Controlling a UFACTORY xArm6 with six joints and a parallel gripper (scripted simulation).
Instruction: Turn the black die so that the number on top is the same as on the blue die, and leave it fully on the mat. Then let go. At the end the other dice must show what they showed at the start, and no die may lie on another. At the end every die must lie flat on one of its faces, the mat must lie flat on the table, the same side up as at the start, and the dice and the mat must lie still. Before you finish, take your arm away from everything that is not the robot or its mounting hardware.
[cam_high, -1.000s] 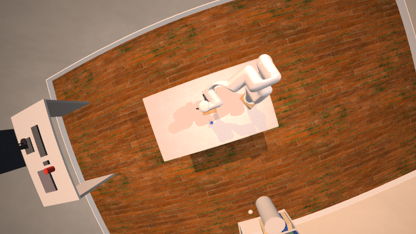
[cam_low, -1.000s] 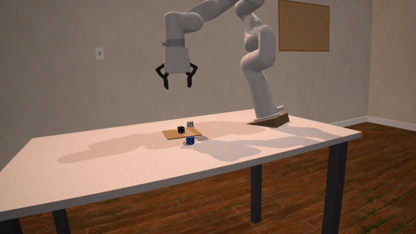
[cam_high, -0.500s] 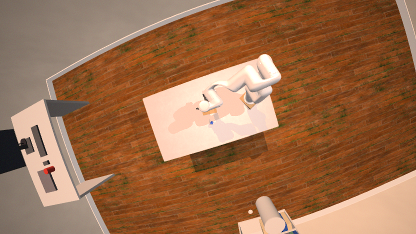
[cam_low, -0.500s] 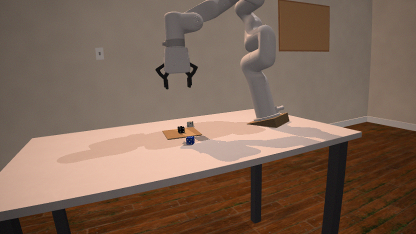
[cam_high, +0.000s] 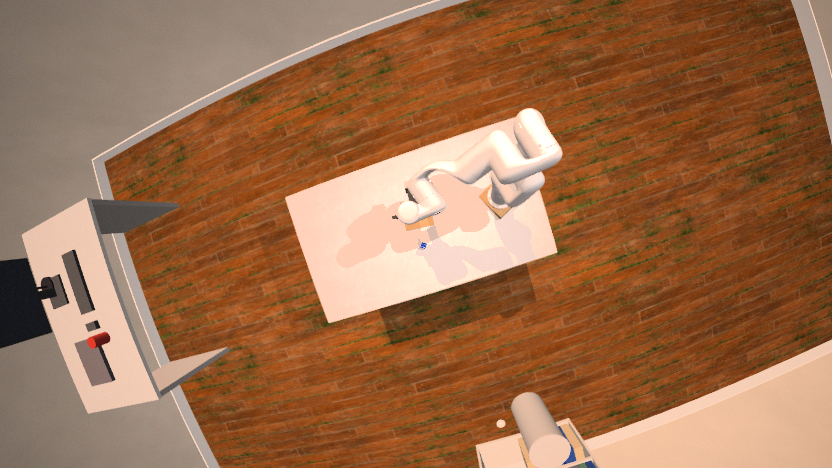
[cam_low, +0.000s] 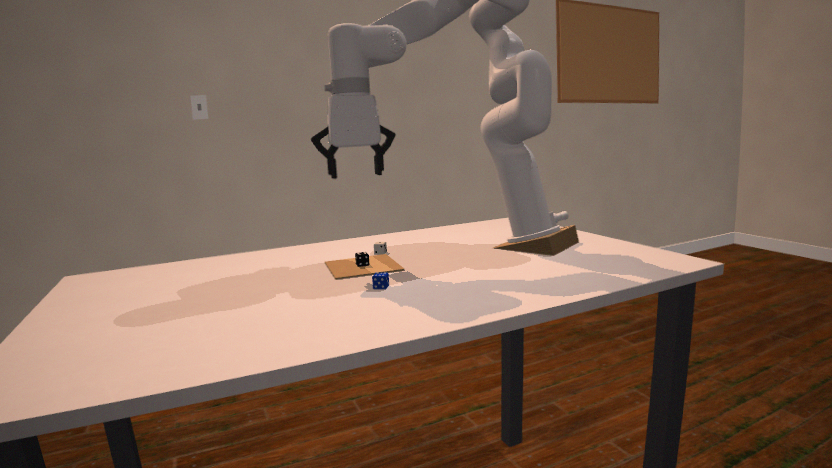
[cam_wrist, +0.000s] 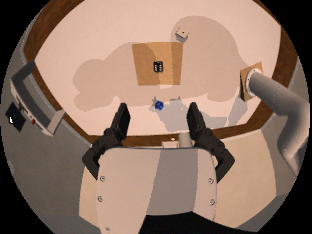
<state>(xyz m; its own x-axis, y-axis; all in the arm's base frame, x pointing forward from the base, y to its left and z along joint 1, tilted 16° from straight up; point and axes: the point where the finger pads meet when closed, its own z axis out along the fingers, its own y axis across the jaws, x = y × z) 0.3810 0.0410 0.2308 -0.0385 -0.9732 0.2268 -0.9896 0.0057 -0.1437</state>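
The black die (cam_low: 361, 259) lies on the brown mat (cam_low: 363, 267) near the table's middle; it also shows in the wrist view (cam_wrist: 159, 65) on the mat (cam_wrist: 158, 63). The blue die (cam_low: 380, 280) lies on the table just off the mat's front edge, also in the wrist view (cam_wrist: 159, 104) and the overhead view (cam_high: 422, 245). A white die (cam_low: 380, 247) lies just behind the mat, also in the wrist view (cam_wrist: 180, 33). My gripper (cam_low: 354, 169) hangs high above the mat, open and empty, fingers pointing down (cam_wrist: 158, 121). The blue and white dice's top numbers are too small to read.
The arm's base (cam_low: 538, 238) stands on a wooden wedge at the table's back right. In the overhead view the arm (cam_high: 482, 165) covers most of the mat. The table's edges are far from the dice.
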